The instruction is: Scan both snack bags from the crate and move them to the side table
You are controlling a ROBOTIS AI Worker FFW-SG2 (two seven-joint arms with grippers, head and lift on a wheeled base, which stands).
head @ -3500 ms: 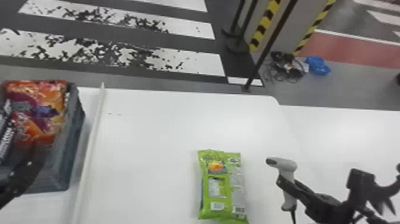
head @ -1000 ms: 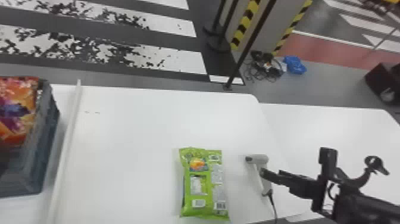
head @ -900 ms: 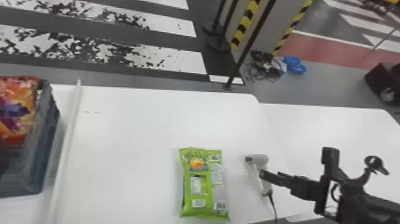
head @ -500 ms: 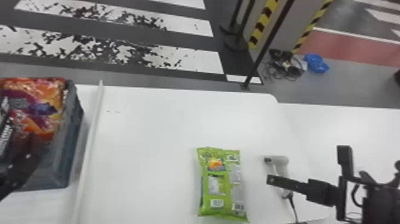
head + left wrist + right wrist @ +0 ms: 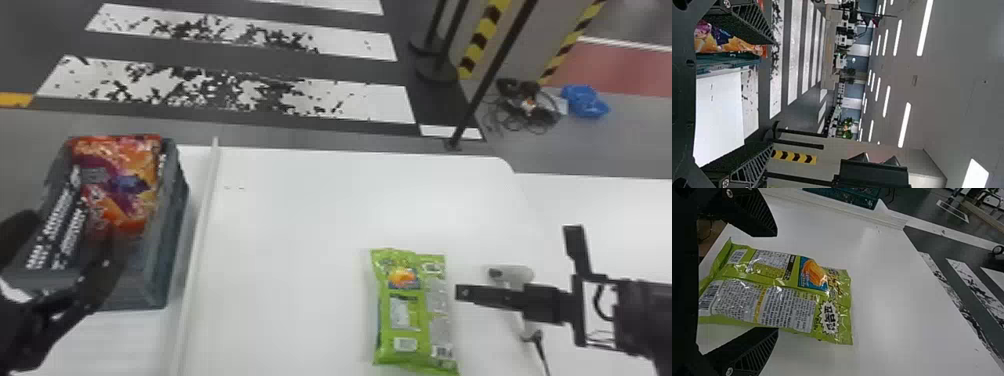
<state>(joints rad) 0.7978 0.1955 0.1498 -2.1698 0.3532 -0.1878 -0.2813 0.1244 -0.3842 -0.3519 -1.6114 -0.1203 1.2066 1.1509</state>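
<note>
— On white table [image 5: 300, 225], grn snack bag [image 5: 415, 310] lies flat, back up. Orange snack bag [image 5: 120, 200] is in crate [image 5: 167, 250], far part, robot's L. Grippers?

— R gripper [image 5: 777, 282]: fingers spread wide, nothing pinched; one tip near grn bag's side in head view. L gripper [image 5: 773, 94]: also wide, nothing between, at crate per head view; exact ht. unclear.

— Handling, yr est.?

— Both prob. light, soft, a bit puffy; film slick, contents likely brittle. Grn: take across mid-body, side to side, fingers low, easy squeeze. Too hard = crumbs, too high = film slips. Orange: sits v. close to crate wall, so get tips down its sides w/o snagging the wall, then straight up. End seal = backup hold, but bag may swing.

— What does each view add?

— R wrist: barcodes [image 5: 709, 299] & print panels lg., creases too, plus how bag width compares w/ finger gap. Head view has codes small, but gives layout: hand scanner [image 5: 517, 274] partly behind R finger, blk packs [image 5: 55, 235] beside orange bag. L wrist: ribbed finger faces, orange film right up to crate wall. Which surface counts as side table: can't tell.
</note>
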